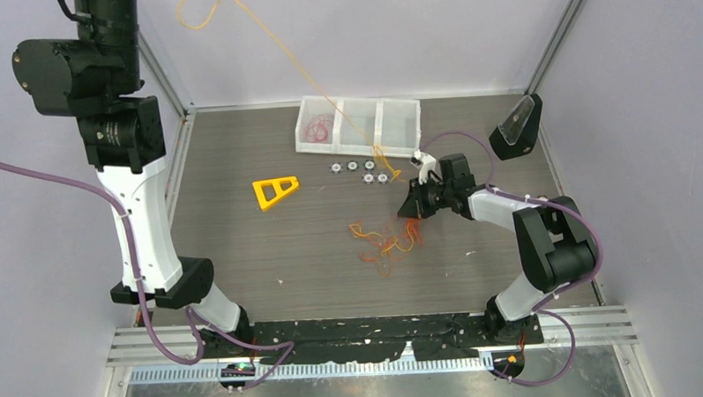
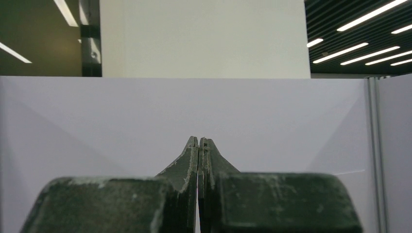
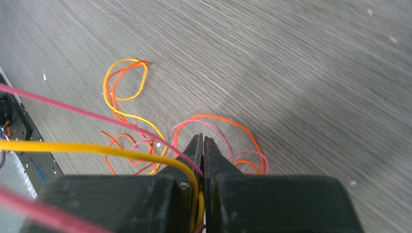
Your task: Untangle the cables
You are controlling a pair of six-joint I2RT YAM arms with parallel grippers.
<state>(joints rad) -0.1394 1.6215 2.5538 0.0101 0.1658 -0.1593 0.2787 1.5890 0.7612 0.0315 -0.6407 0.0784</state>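
Yellow cable (image 3: 97, 148), pinched in right tool (image 3: 203, 141), runs left.

A grey wood-grain table (image 1: 270, 245) is boxed in by plain white panels (image 1: 395, 38) on the left, far and right, with metal posts (image 1: 557, 32) at the far corners; above the panels, strip lights (image 2: 374, 16) cross a dark ceiling (image 2: 328, 14)
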